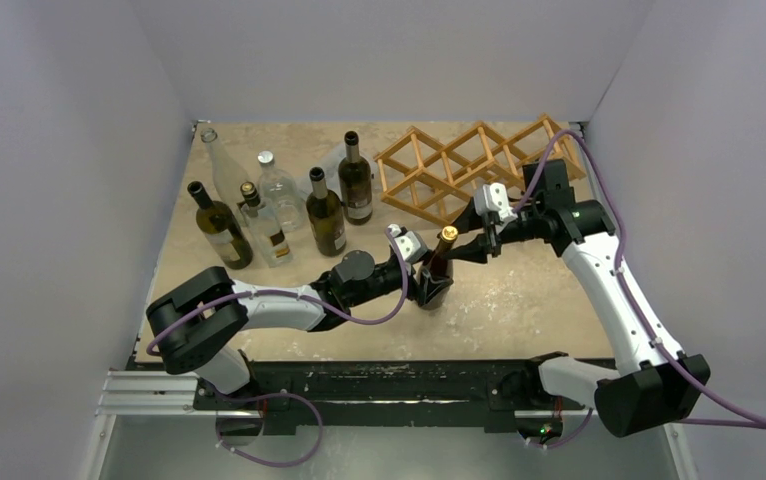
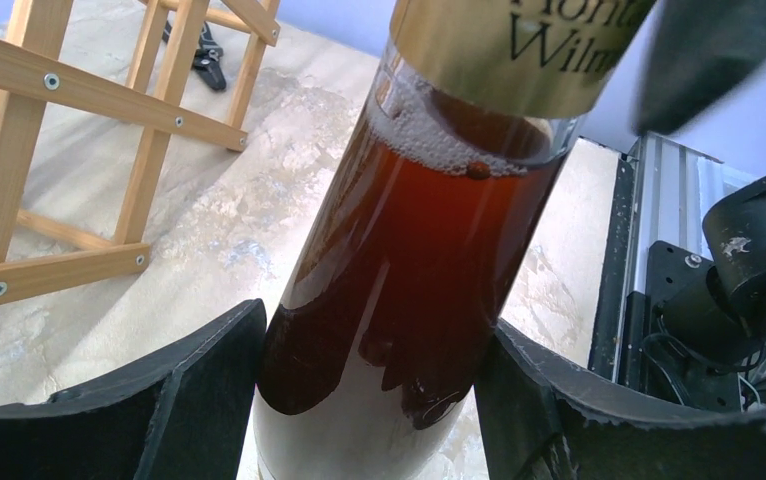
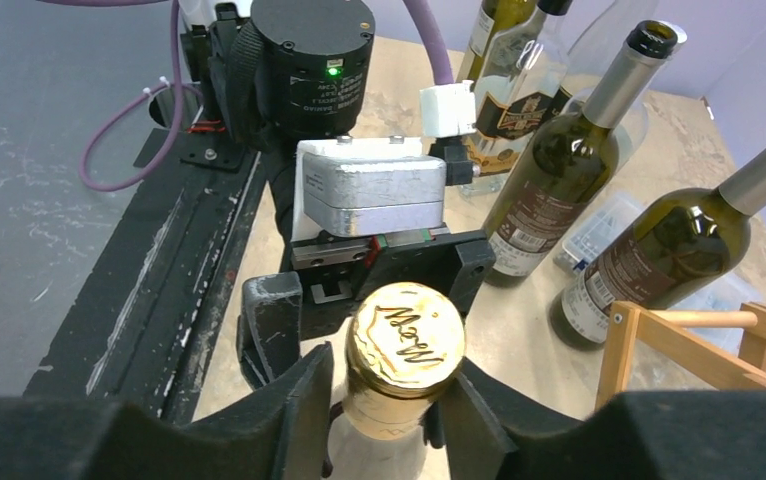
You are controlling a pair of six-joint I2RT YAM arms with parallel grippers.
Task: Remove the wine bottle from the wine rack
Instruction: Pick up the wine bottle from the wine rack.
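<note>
Left hand [image 2: 369, 335] held the wine bottle [image 1: 437, 268] low on its body, a finger pressed to each side of the dark glass. Right hand [image 3: 387, 385] sat narrow on the neck under the gold cap, fingers [image 3: 304, 400] against the foil on both sides. Between them the bottle stood roughly upright over the bench [image 1: 529, 300], off the wine rack [image 1: 469, 165] and just in front of it. Other bottles [image 1: 326, 215] stood to the left.

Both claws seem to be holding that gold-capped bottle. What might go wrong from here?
Two grips on one wine bottle: the left gripper at its body, the right gripper at the gold cap. If the arms pull unevenly, it may twist or slip. The left arm lies near the standing bottles; a swing could topple one.
</note>
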